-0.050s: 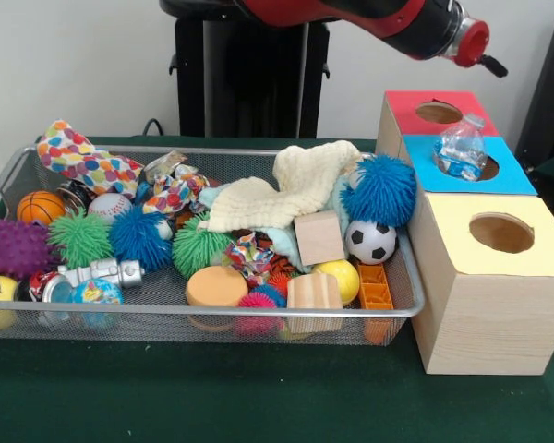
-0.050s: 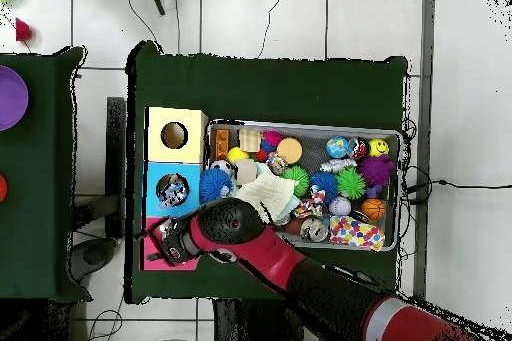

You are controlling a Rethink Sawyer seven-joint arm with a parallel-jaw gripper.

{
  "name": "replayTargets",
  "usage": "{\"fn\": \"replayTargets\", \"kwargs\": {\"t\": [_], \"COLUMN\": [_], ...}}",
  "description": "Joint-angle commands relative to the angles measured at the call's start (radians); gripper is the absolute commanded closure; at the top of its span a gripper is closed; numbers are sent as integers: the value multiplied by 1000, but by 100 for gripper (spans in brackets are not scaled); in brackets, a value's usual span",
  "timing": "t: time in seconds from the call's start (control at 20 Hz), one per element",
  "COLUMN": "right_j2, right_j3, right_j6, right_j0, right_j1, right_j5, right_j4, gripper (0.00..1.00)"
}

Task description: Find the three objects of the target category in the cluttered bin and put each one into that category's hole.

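Hovering above the red-topped box (image 1: 428, 113), the hand (image 2: 158, 244) is showing only as a dark end of the red and black arm (image 2: 300, 275), and whether it is open or closed cannot be told. Three wooden boxes are standing in a row at the right of the wire bin (image 1: 258, 311), each with a round hole in its top. A crumpled plastic bottle (image 1: 461, 148) is sitting in the hole of the blue-topped box (image 1: 512, 175), just nearer than the hand and below it. Nearest of the three, the yellow-topped box (image 1: 462, 214) is showing an open hole. Inside the bin, a fuzzy blue ball (image 1: 380, 191) is lying at the right end beside a small soccer ball (image 1: 370, 242), a cream cloth (image 1: 286, 189) and two wooden blocks (image 1: 316, 237). All of this is resting on the green bench (image 1: 212, 388).
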Motion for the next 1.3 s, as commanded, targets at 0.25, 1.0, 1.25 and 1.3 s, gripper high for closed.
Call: {"fn": "replayTargets", "kwargs": {"t": [0.25,1.0,1.25,1.3], "right_j2": [-119,-115,-120,-133], "right_j3": [-182,-159,-149,-149], "right_j6": [118,136,153,164], "right_j0": [29,17,28,38], "right_j1": [11,-46,-72,-86], "right_j5": [-148,-181,-181,-169], "right_j4": [-16,2,7,7], "gripper": [0,0,0,0]}}
